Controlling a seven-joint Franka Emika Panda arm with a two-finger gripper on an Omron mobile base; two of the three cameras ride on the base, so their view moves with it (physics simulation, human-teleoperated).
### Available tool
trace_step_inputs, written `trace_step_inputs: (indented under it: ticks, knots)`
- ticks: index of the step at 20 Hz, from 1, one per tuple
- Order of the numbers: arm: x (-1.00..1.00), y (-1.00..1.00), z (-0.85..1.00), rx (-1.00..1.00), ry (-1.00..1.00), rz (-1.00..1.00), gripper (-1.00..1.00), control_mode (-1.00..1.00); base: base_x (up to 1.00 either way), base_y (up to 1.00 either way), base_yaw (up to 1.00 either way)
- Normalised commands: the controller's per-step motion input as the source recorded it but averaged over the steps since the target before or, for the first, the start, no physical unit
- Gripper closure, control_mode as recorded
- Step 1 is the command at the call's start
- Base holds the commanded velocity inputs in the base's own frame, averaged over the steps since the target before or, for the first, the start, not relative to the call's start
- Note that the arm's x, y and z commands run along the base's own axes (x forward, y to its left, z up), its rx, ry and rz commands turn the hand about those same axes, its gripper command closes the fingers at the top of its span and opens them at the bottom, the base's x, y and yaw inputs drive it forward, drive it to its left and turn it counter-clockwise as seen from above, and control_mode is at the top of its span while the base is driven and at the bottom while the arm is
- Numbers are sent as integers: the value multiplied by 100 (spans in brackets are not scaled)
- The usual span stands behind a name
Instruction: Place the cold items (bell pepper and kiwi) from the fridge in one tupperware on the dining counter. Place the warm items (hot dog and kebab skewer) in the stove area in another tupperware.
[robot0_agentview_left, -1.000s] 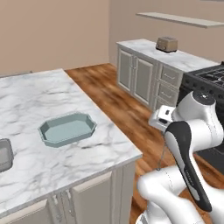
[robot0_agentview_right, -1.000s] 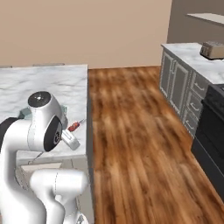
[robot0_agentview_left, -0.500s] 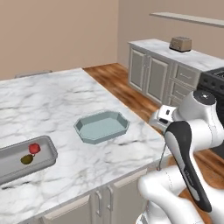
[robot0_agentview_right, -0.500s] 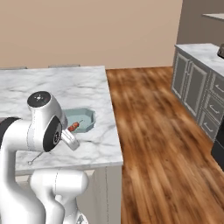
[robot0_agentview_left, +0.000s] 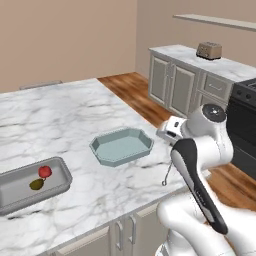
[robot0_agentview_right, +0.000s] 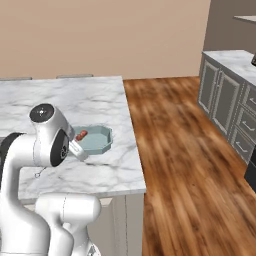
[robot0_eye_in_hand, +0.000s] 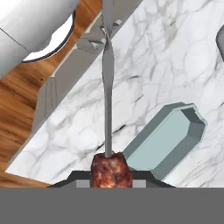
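Leftmost, well beyond the hand (robot0_agentview_left: 172, 131), a grey tray (robot0_agentview_left: 11, 187) holds bell pepper (robot0_agentview_left: 45, 171) and kiwi (robot0_agentview_left: 36, 184); nearer, an empty teal tupperware (robot0_agentview_left: 122, 145) rests on the table (robot0_agentview_left: 60, 115). The hand grasps the kebab skewer (robot0_eye_in_hand: 107, 131). Early release risks dropping it outside.

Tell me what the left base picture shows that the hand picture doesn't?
Only the left base view takes in the grey tray holding a red pepper and a kiwi, plus the toaster on the far counter. Only the hand view gives a close look at the kebab: browned meat at the shut gripper, its metal skewer pointing away. Both share the marble counter and the empty teal tub, which the hand view shows beside the skewer.
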Motion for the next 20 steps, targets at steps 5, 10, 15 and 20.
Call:
trace_step_inputs:
  ticks: [5, 10, 15, 20]
  knots:
    - [100, 42, 0, 0, 2, 0, 100, -100, 0, 0, 0]
    - [100, 13, -2, 0, 21, 0, 100, -100, 0, 0, 0]
    - [100, 52, -33, 2, 1, -9, 100, -100, 0, 0, 0]
    - [88, 21, -60, 15, 0, -28, 100, -100, 0, 0, 0]
